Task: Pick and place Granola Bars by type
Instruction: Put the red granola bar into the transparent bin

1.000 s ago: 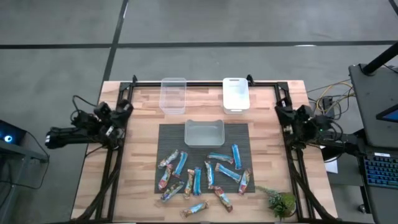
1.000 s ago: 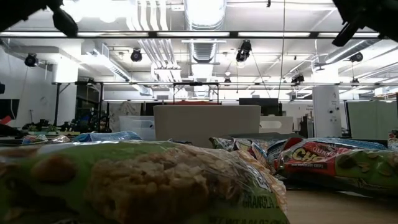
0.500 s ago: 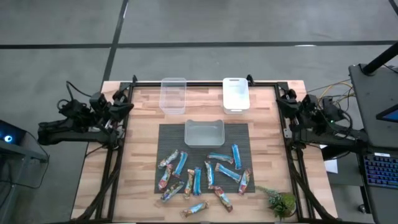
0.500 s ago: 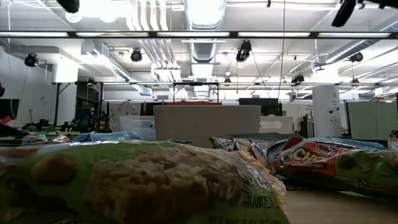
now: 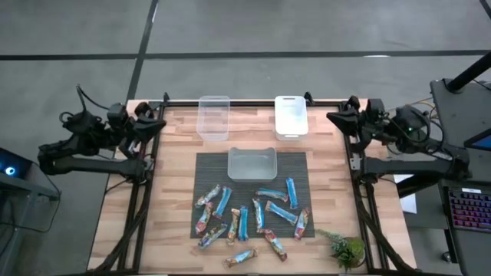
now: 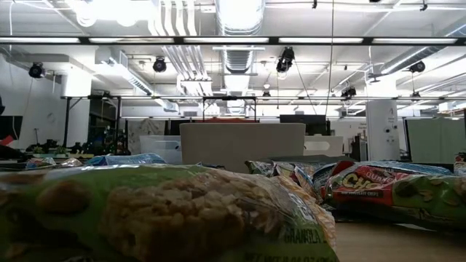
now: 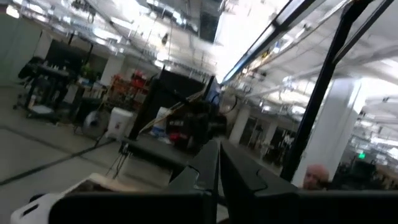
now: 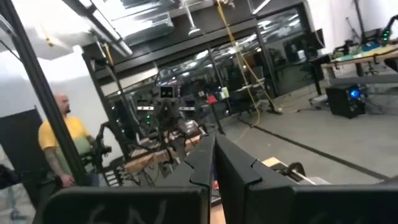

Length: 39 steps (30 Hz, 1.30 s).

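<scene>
Several granola bars (image 5: pixel 252 218) lie scattered on a dark mat (image 5: pixel 207 170) toward the table's near side. Some are in blue wrappers (image 5: pixel 291 192), others in multicoloured ones (image 5: pixel 203 218). The low view shows two of them close up (image 6: pixel 160 211) (image 6: pixel 393 193). My left gripper (image 5: pixel 159 123) is raised at the table's far left corner, shut and holding nothing, fingers together in its wrist view (image 7: pixel 217 158). My right gripper (image 5: pixel 331 116) is raised at the far right corner, shut and holding nothing (image 8: pixel 214 149). Both are far from the bars.
A clear tub (image 5: pixel 214 117) and a white tub (image 5: pixel 291 115) stand at the far edge. Another clear tub (image 5: pixel 252 162) sits on the mat's far end. A small green plant (image 5: pixel 347 249) is at the near right corner. A person (image 8: pixel 62 146) stands beyond the table's near side.
Both arms have risen from their low folded rest at the table's sides. Their grippers have tipped up from pointing nearly level and reached toward the table's far corners. In the low view both have gone out of the picture's top. Both stayed shut; the bars have not moved.
</scene>
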Available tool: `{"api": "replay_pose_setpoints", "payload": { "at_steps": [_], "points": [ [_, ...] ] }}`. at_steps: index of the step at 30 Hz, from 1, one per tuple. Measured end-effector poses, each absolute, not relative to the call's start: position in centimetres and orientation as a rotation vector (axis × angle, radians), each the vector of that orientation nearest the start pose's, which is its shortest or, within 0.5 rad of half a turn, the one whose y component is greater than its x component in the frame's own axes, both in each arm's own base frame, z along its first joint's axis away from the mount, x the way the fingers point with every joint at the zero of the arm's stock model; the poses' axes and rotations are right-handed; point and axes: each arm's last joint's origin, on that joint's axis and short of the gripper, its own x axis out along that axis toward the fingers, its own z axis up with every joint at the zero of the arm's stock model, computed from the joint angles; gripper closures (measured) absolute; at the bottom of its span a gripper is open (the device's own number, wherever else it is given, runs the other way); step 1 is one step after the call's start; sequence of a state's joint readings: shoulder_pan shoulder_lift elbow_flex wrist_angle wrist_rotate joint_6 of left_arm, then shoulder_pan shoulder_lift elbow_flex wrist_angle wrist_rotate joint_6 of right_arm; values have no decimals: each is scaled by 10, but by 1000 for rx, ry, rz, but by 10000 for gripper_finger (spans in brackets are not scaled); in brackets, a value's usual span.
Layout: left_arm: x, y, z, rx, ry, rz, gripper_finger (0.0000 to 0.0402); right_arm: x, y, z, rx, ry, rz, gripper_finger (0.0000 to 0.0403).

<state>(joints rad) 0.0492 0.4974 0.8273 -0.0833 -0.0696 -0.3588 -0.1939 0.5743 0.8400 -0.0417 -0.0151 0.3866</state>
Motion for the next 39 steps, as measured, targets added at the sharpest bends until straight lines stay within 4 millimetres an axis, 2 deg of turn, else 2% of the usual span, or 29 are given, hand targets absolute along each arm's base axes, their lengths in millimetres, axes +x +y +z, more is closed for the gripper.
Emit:
{"api": "replay_pose_setpoints", "payload": {
  "at_steps": [4, 9, 17, 26, 32, 39],
  "points": [
    [99, 7, 400, -362, -166, 92, 401, 120, -23, 405, 361, -199, -128, 394],
    [105, 7, 412, -365, -70, 110, 401, 130, -25, 413, 380, -38, -156, 394],
    [108, 7, 431, -376, -7, 122, 401, 142, -26, 426, 422, 192, -190, 394],
    [118, 8, 434, -394, 64, 135, 401, 160, -26, 441, 437, 244, -121, 394],
    [130, 8, 428, -418, 124, 149, 401, 169, -27, 434, 470, 329, -111, 394],
    [144, 9, 417, -411, 224, 165, 401, 179, -18, 413, 515, 480, -31, 394]
  ]
}}
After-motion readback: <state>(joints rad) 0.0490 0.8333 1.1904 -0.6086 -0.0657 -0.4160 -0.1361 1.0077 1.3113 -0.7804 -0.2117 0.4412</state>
